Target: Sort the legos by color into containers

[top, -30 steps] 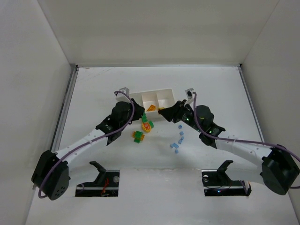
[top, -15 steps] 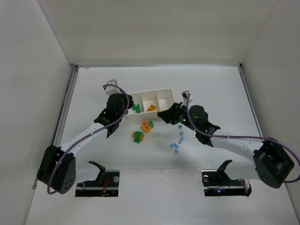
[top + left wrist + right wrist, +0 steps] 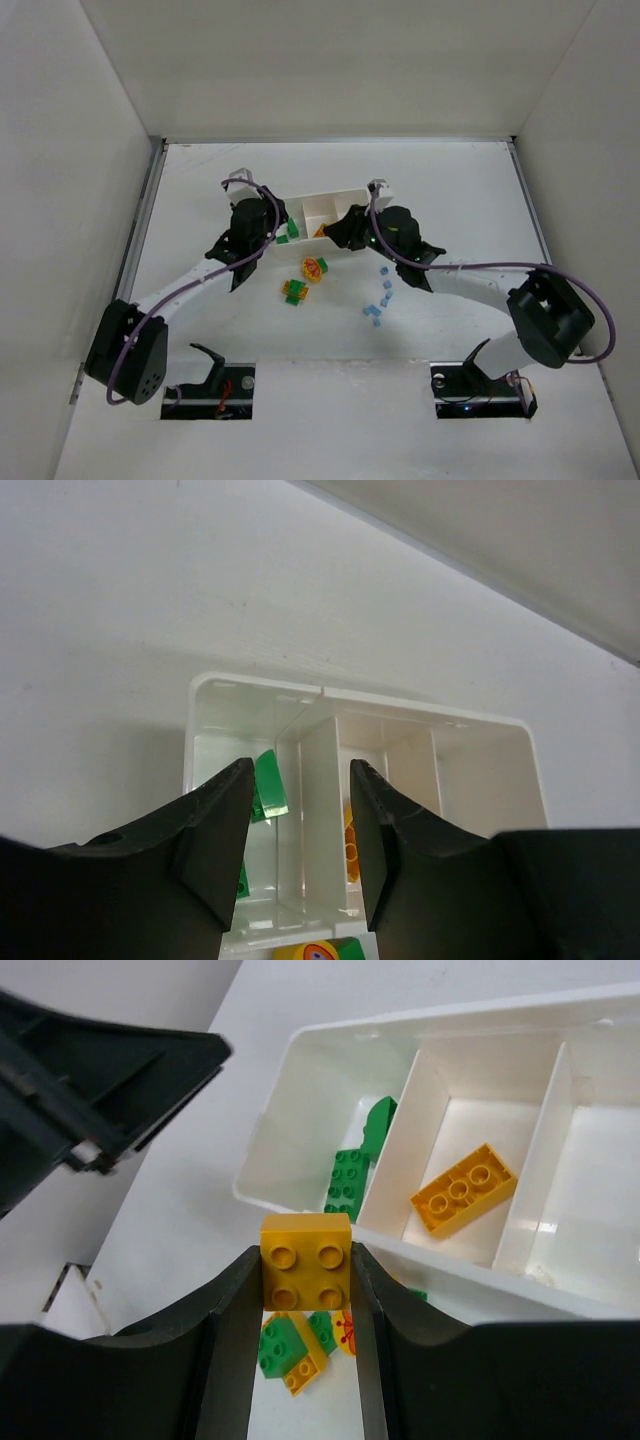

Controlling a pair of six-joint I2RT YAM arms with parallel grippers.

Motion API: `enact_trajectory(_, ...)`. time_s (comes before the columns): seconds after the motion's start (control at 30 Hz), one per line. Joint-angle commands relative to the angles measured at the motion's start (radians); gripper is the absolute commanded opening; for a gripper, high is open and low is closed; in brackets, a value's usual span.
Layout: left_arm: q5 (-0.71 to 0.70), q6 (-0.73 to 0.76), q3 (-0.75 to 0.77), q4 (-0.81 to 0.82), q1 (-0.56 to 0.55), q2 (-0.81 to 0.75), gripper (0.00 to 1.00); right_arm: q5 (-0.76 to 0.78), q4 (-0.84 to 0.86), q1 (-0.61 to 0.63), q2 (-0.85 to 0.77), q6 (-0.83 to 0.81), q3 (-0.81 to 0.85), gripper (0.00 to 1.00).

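Right gripper (image 3: 306,1258) pinching a yellow-orange brick (image 3: 306,1266) just short of the white tray (image 3: 290,1110), green bricks (image 3: 349,1178) in its left compartment, an orange brick (image 3: 463,1189) in its middle one, mixed cluster (image 3: 297,1342) beside its near wall.

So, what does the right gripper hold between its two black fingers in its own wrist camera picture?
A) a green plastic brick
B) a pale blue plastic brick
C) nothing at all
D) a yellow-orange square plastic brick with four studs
D: the right gripper is shut on the yellow-orange square plastic brick, and the brick's four studs show between the two fingers.
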Motion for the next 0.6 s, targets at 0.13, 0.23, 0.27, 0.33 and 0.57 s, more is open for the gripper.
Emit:
enact_trajectory(0.13,-0.027,-0.016,-0.135,0.001,-0.052,-0.220,0.40,0.088,-0.054,0.003,0.127,-0.074,0.157,0.28)
enact_trajectory(0.23,-0.027,-0.028,-0.195,-0.077,-0.069,-0.312,0.39,0.110,-0.074,0.003,0.172,-0.089,0.202,0.29)
enact_trajectory(0.27,-0.027,-0.033,-0.209,-0.098,-0.075,-0.332,0.39,0.115,-0.077,0.000,0.187,-0.089,0.216,0.29)
enact_trajectory(0.33,-0.030,-0.046,-0.241,-0.149,-0.087,-0.393,0.39,0.119,-0.082,-0.006,0.209,-0.086,0.239,0.31)
enact_trajectory(0.57,-0.078,-0.068,-0.306,-0.284,-0.106,-0.550,0.39,0.171,-0.085,-0.005,0.207,-0.089,0.264,0.64)
